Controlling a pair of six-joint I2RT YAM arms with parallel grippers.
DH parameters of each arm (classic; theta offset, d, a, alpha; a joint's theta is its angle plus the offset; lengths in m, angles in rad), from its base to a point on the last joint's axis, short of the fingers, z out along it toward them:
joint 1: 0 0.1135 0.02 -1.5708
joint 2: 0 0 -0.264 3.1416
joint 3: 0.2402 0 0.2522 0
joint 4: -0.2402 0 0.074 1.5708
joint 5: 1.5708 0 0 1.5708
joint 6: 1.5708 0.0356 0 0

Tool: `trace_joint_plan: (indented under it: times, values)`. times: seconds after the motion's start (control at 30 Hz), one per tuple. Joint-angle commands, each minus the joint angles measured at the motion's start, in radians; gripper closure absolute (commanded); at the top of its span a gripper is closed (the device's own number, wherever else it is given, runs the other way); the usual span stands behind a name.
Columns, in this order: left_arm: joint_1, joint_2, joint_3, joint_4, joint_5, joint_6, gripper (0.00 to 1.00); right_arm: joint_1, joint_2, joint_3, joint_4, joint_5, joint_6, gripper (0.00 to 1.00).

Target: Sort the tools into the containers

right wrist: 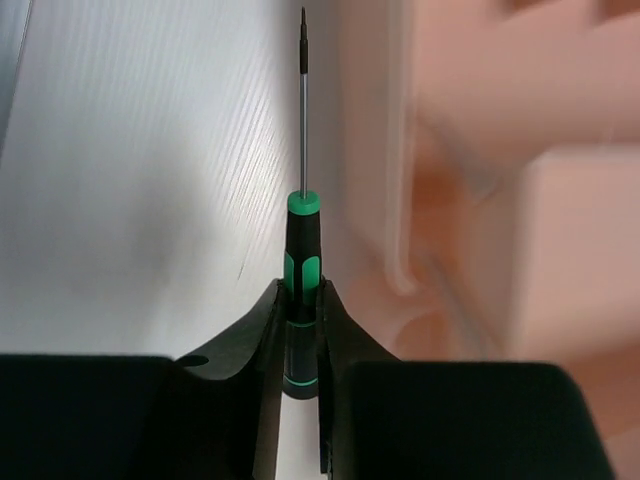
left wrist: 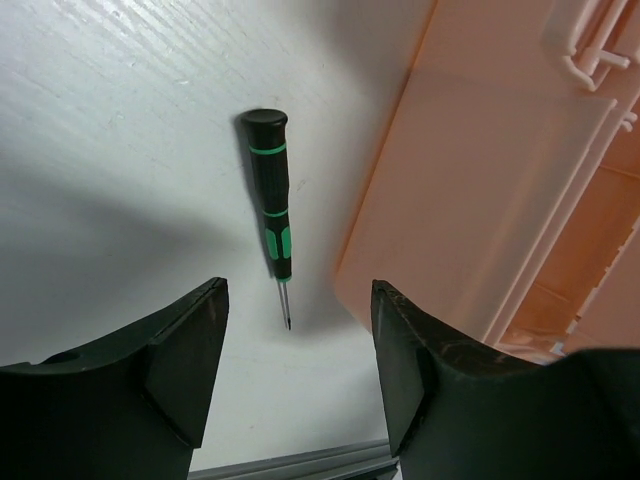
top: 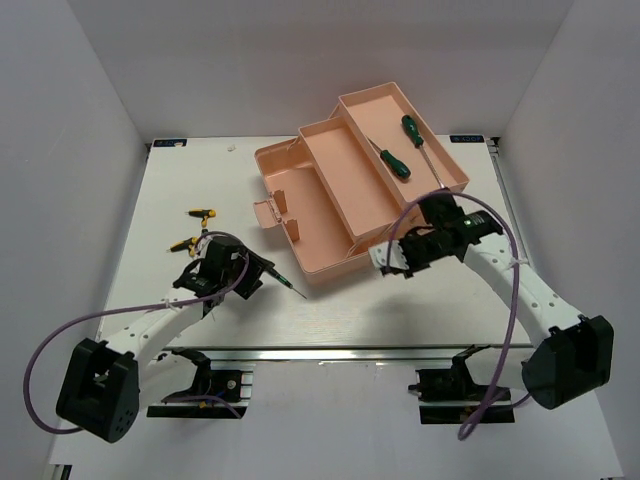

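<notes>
The salmon-pink toolbox [top: 330, 215] lies open at the table's middle back, with its trays folded out. Two green-handled screwdrivers [top: 397, 162] rest in its far right tray. My right gripper [right wrist: 302, 295] is shut on a dark green screwdriver [right wrist: 303, 260], whose thin shaft points away beside the toolbox wall [right wrist: 480, 150]. From above, this gripper [top: 392, 262] sits at the box's front right corner. My left gripper [left wrist: 298, 300] is open above the table. Another dark green screwdriver [left wrist: 270, 190] lies flat just ahead of its fingers, left of the toolbox [left wrist: 450, 200].
Two yellow-handled screwdrivers [top: 203, 213] [top: 185, 243] lie on the white table left of the box, behind the left gripper [top: 250, 278]. A metal rail [top: 340, 352] runs along the near edge. White walls close in the sides.
</notes>
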Motion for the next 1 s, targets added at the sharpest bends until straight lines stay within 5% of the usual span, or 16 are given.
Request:
trace_joint_plan:
  times: [0.0, 0.03, 0.13, 0.27, 0.43, 0.53, 0.63, 0.77, 0.97]
  values:
    - [-0.003, 0.031, 0.046, 0.078, 0.000, 0.017, 0.31, 0.159, 0.016, 0.155, 0.059, -0.117, 0.399, 1.00]
    - [-0.005, 0.049, 0.052, 0.080, -0.003, 0.023, 0.31, 0.217, 0.024, 0.178, 0.232, -0.050, 0.730, 1.00]
    - [-0.005, 0.078, 0.072, 0.065, -0.012, 0.035, 0.31, 0.256, 0.113, 0.326, 0.381, 0.089, 1.212, 1.00]
    - [-0.006, 0.107, 0.069, 0.074, -0.024, 0.054, 0.31, 0.252, 0.295, 0.605, 0.432, 0.382, 1.548, 1.00]
    - [-0.031, 0.199, 0.104, 0.080, -0.037, 0.101, 0.31, 0.239, 0.401, 0.646, 0.454, 0.646, 1.621, 1.00]
    - [-0.064, 0.268, 0.137, 0.086, -0.049, 0.101, 0.31, 0.206, 0.455, 0.663, 0.414, 0.619, 1.652, 0.97]
    - [-0.100, 0.348, 0.193, 0.048, -0.070, 0.095, 0.31, 0.184, 0.489, 0.676, 0.406, 0.605, 1.650, 0.75]
    - [-0.124, 0.448, 0.270, -0.047, -0.089, 0.089, 0.31, 0.176, 0.504, 0.692, 0.400, 0.546, 1.595, 0.26]
    - [-0.149, 0.540, 0.316, -0.156, -0.118, 0.061, 0.47, 0.160, 0.388, 0.576, 0.481, 0.443, 1.543, 0.15]
